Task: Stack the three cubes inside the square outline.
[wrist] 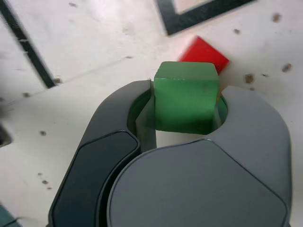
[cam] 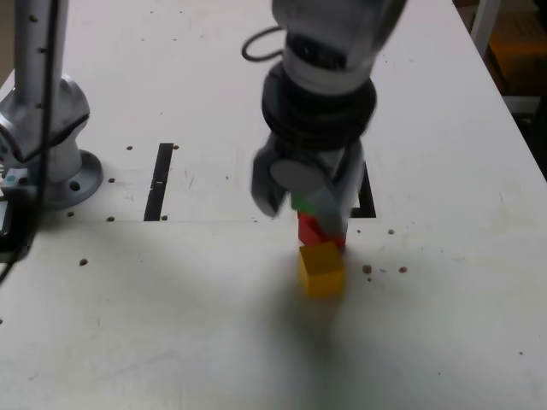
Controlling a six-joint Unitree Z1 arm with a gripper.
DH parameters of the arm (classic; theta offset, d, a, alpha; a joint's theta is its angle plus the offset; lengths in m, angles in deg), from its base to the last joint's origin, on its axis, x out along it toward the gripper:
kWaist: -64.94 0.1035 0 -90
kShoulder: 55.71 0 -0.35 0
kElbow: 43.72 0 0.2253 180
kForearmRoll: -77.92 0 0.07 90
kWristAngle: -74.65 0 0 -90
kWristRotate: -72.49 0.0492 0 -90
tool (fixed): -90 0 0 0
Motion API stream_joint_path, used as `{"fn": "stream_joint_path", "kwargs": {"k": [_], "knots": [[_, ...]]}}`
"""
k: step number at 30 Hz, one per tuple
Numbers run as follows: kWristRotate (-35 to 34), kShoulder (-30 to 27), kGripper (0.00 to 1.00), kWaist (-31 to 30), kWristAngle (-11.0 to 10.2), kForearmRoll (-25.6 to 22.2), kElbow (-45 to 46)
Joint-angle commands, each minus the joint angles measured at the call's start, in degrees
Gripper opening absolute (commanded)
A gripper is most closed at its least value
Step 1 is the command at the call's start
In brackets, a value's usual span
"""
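The grey rounded gripper is closed tight on the small matte green cube, above the white table, with the red cube just under it and the yellow cube in front, all near the black square outline.

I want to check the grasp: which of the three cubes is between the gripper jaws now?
The green cube. The gripper is shut on it, while the red cube and yellow cube sit free on the table.

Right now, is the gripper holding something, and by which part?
Yes: the gripper is shut on the green cube, clamped by two opposite side faces.
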Motion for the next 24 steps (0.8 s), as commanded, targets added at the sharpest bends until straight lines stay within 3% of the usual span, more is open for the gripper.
{"fn": "stream_joint_path", "kwargs": {"k": [1, 6, 12, 24], "knots": [[-0.49, -1.09, 0.4, -0.1, -0.25, -0.95, 0.59], [-2.96, -2.53, 0.4, -0.1, 1.3, -2.97, 4.34], [-6.09, -3.29, 0.41, -0.1, 5.96, -2.65, 11.19], [-6.89, -3.29, 0.41, -0.25, 15.19, 4.39, 18.79]]}}
